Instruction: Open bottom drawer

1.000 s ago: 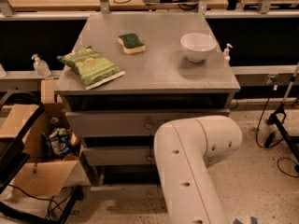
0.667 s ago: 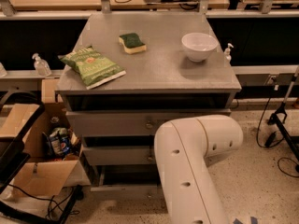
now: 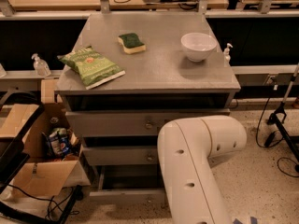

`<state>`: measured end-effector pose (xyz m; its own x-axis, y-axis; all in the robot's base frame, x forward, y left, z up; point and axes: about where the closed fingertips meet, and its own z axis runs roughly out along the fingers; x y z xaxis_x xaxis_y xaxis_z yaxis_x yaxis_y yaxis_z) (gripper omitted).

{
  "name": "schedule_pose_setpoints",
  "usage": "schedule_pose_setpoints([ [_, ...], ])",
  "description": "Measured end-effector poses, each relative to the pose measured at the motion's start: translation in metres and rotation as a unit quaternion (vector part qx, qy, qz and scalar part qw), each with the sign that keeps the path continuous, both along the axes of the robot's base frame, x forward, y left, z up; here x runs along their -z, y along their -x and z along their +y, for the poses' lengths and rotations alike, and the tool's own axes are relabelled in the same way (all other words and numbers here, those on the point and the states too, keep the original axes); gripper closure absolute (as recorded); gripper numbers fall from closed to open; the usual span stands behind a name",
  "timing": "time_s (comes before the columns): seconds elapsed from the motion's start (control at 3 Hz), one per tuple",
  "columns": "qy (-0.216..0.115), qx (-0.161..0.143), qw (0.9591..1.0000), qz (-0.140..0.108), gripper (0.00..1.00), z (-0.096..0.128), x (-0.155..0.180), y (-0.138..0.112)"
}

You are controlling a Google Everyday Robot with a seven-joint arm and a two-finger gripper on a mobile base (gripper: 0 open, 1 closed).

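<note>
The bottom drawer (image 3: pixel 124 195) is the lowest of three grey drawers in the cabinet. Its slim front stands out ahead of the two fronts above, with a dark gap behind it. My white arm (image 3: pixel 196 162) bends in front of the cabinet's right side and runs down out of the frame, covering the drawer's right end. The gripper does not show; it lies behind the arm or below the frame edge.
The top drawer (image 3: pixel 112 123) and middle drawer (image 3: pixel 114 155) carry small round knobs. On the cabinet top (image 3: pixel 159 64) lie a green chip bag (image 3: pixel 91 66), a sponge (image 3: pixel 131 42) and a white bowl (image 3: pixel 198 45). An open cardboard box (image 3: pixel 35 171) and cables sit at the left.
</note>
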<state>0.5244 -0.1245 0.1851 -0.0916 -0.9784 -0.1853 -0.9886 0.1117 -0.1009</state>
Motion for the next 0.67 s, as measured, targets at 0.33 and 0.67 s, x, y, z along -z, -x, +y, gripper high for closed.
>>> schedule_pose_setpoints([
  [0.33,0.0,0.0,1.0,0.0,1.0,0.0001,0.0,0.0006],
  [0.67,0.0,0.0,1.0,0.0,1.0,0.0001,0.0,0.0006],
])
